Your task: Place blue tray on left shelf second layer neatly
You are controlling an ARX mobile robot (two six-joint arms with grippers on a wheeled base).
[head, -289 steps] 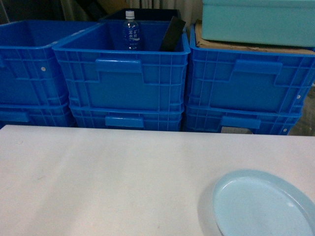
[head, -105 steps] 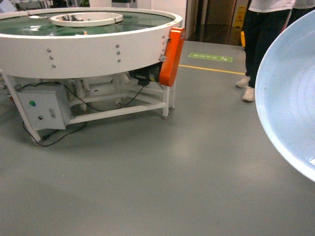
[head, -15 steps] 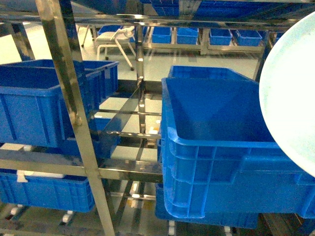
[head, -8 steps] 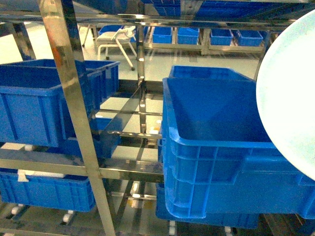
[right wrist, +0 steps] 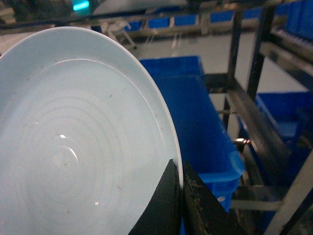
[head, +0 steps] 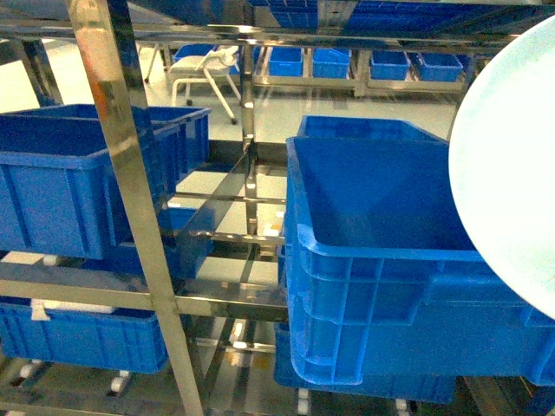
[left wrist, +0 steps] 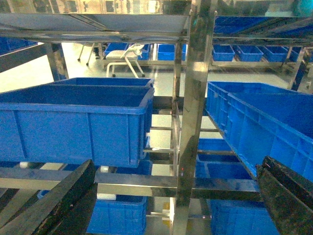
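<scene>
Shifted slightly left, blue tray (right wrist: 78,147) stays pinched by right fingers (right wrist: 168,196).

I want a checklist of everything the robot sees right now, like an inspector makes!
Surface: steel shelf rack, several layers; the bar in front of the left crate is bare.
Job's things: blue tray off the shelf, tilted, at the head view's right edge.
Clutter: deep blue crates, one left, one large right, more below.
Grippers: right end effector pinches the tray's rim; left end effector open, empty.
Cables: nothing seen.
Surroundings: white chair, more crates on racks behind.
</scene>
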